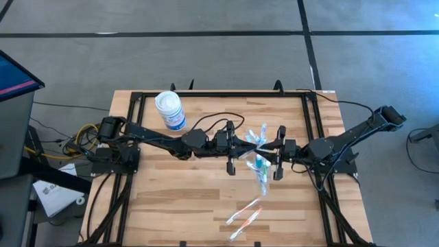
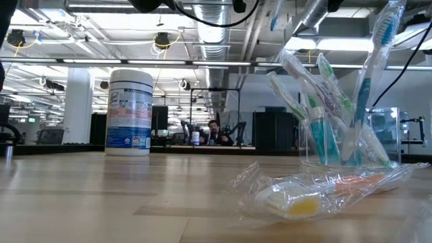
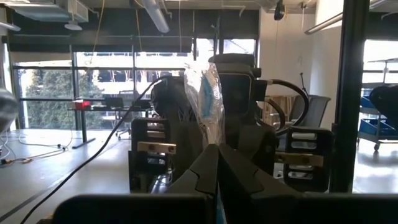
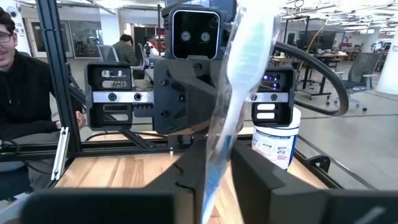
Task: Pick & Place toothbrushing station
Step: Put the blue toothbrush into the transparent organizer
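Note:
A toothbrush in a clear wrapper [image 1: 258,134] is held above the table's middle between my two grippers, which face each other. My left gripper [image 1: 248,143] comes from the left and is shut on it [image 3: 208,99]. My right gripper [image 1: 267,146] comes from the right and is closing on the same toothbrush [image 4: 239,74]. Below them a small clear cup [image 2: 331,145] stands on the table with several toothbrushes upright in it. More wrapped toothbrushes [image 1: 245,213] lie flat nearer the front edge, one of them close to the low camera [image 2: 317,192]. My left gripper pinches the wrapped toothbrush's lower part [image 3: 218,198] between its two fingers, reaching in level from the table's left. The toothbrush stands up above the fingers, clear of the table. My right gripper has the wrapped toothbrush's handle [image 4: 216,168] between its two fingers, coming in level from the table's right. The fingers lie across the toothbrush. Its wrapped head end [image 4: 249,37] rises above them, tilted a little.
A white canister with a blue label [image 1: 170,110] stands at the table's far left. A black frame [image 1: 312,116] runs around the tabletop. A person [image 4: 22,93] sits beyond the table.

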Tool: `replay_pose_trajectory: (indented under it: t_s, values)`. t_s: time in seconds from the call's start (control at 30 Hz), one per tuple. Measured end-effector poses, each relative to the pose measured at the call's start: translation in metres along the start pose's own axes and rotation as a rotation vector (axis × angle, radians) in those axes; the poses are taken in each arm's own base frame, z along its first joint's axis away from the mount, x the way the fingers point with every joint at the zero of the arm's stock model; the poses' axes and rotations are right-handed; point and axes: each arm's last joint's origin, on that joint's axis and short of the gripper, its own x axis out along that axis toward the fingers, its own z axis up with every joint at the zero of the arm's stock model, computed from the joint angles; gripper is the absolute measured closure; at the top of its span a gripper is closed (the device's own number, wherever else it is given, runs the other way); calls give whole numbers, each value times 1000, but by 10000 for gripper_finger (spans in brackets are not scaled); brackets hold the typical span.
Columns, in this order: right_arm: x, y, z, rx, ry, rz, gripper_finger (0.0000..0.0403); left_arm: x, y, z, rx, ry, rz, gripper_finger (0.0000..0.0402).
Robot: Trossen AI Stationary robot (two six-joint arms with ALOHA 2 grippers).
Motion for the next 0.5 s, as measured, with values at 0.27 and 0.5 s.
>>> replay_pose_trajectory:
  t_s: [0.27,0.5]
  values:
    - [0,0,0,-25,-1,0,386,0,0,-1,0,3,0,401]
    - [0,0,0,-24,0,0,396,0,0,-1,0,4,0,393]
